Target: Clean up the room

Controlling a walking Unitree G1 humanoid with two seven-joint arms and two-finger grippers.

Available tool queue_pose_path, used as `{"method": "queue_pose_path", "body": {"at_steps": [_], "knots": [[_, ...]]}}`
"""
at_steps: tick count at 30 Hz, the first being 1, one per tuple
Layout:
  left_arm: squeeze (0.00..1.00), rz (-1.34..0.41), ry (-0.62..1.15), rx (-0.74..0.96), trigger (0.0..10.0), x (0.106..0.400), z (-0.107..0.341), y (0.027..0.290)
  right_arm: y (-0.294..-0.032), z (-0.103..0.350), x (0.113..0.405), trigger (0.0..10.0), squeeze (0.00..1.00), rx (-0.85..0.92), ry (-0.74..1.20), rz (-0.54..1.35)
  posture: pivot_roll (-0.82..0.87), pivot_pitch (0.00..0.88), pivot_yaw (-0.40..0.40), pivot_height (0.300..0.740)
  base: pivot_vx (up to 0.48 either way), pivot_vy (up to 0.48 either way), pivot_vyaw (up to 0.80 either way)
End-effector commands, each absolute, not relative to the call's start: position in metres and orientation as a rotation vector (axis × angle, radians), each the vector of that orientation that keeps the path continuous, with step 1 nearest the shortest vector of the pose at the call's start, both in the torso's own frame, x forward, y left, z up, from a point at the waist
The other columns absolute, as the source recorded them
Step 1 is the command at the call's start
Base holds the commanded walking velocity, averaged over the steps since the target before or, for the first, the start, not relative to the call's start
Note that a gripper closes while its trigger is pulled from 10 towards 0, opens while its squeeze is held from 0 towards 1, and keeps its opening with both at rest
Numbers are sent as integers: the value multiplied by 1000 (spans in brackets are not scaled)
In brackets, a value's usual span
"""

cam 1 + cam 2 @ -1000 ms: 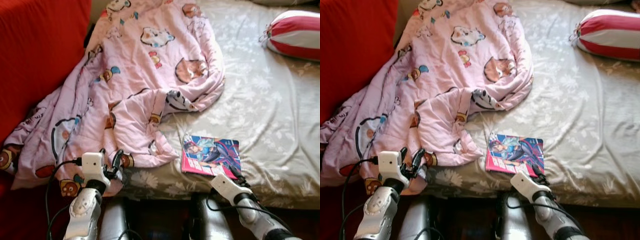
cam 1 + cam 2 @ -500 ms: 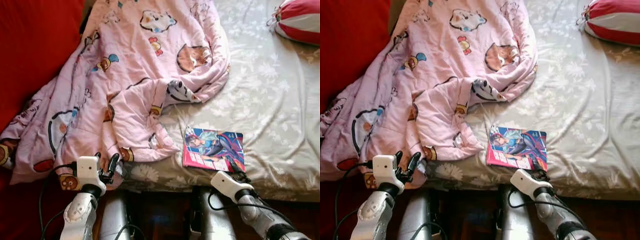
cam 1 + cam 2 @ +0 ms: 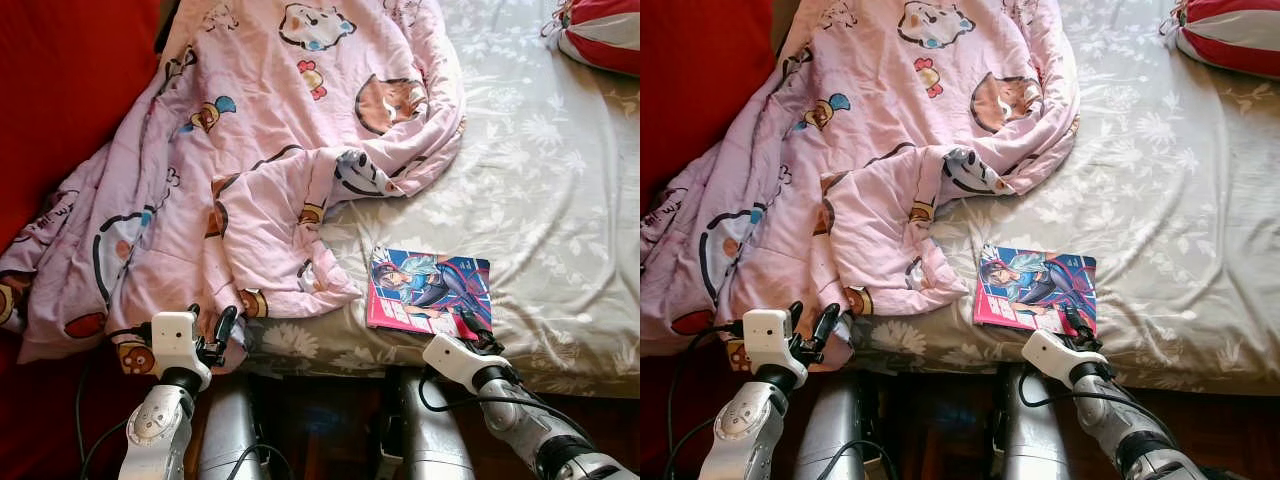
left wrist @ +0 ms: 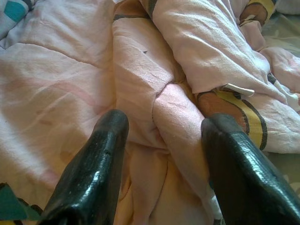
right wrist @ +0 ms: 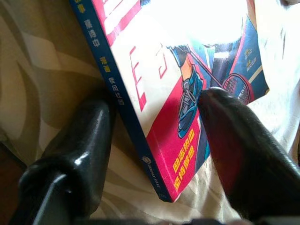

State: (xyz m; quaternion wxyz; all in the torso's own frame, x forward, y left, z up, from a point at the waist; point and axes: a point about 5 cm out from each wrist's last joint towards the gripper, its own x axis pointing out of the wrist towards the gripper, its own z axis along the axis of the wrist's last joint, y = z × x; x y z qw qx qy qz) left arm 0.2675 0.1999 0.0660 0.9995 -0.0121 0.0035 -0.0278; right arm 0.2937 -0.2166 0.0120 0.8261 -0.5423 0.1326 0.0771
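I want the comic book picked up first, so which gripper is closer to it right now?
Right. The right gripper has its jaws open around the comic book corner; the left gripper is over at the pink blanket.

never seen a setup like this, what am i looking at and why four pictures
A humanoid robot is standing at a bed, tidying a room. Two pictures come from its head cameras, looking down; the other two from a camera on each wrist, looking along that gripper's two black fingers.

On the grey floral bedsheet lie a crumpled pink cartoon-print quilt, a colourful comic book and a red-and-white striped cushion.

The left gripper is open at the quilt's edge. The right gripper is open, its fingers astride a corner of the book, not yet closed.
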Motion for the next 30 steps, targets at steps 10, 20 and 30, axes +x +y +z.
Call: {"method": "queue_pose_path", "body": {"at_steps": [10, 20, 30], "knots": [[0, -50, 55, -30, 10000, 259, 56, 201, -219, 1, 283, 0, 0, -1131, 343, 191, 100, 340, -3, 595, 0, 0, 0], [0, -50, 64, -33, 10000, 258, 54, 200, -223, 5, 287, 0, 0, -1125, 346, 180, 97, 339, -4, 595, 0, 0, 0], [0, -48, 53, -35, 10000, 268, 56, 198, -230, 16, 294, 0, 0, -902, 339, 36, 85, 291, -15, 595, 0, 0, 0]]}}
